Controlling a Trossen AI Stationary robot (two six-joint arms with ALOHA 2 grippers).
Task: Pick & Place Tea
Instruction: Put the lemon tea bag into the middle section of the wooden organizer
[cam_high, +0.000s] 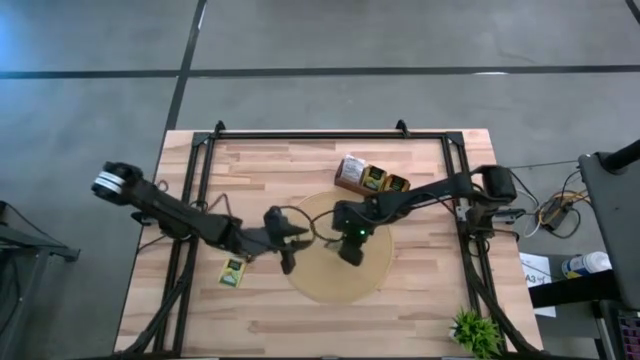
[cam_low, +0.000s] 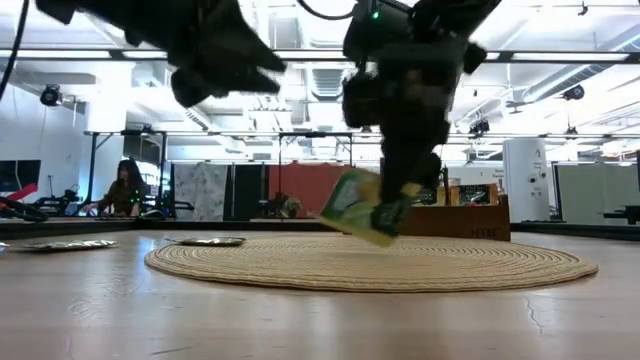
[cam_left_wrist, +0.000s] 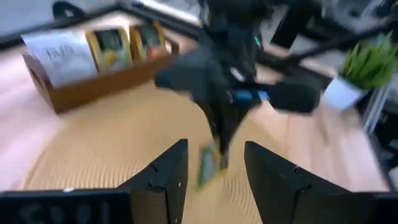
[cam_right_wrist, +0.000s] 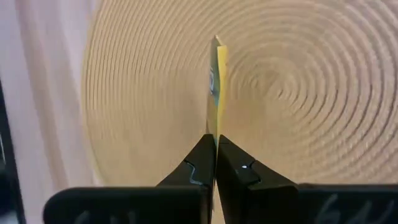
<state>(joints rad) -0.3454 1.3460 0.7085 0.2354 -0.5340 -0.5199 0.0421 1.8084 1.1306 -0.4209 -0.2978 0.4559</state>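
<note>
A yellow and green tea sachet (cam_low: 358, 208) hangs above the round tan mat (cam_high: 320, 285) at mid-table, with my right gripper (cam_right_wrist: 216, 146) shut on it. In the right wrist view the sachet (cam_right_wrist: 217, 81) shows edge-on. My left gripper (cam_high: 295, 245) stands open over the mat's left edge, raised off the table, with nothing between its fingers. In the left wrist view its fingers (cam_left_wrist: 168, 174) point toward the right gripper and the sachet (cam_left_wrist: 208, 163). Another sachet (cam_high: 233, 270) lies flat on the table left of the mat. My right gripper pinches the sachet by one edge (cam_right_wrist: 215, 127) between its two fingertips. The fingers come from above, slanting down. The sachet is lifted clear of the mat and hangs tilted below the fingers (cam_low: 400, 195).
A brown wooden box (cam_high: 352, 186) with several sachets standing in it sits at the mat's far side. A small potted plant (cam_high: 475, 330) stands at the table's near right corner. Black frame rails (cam_high: 190, 200) run along the table's left, right and far edges.
</note>
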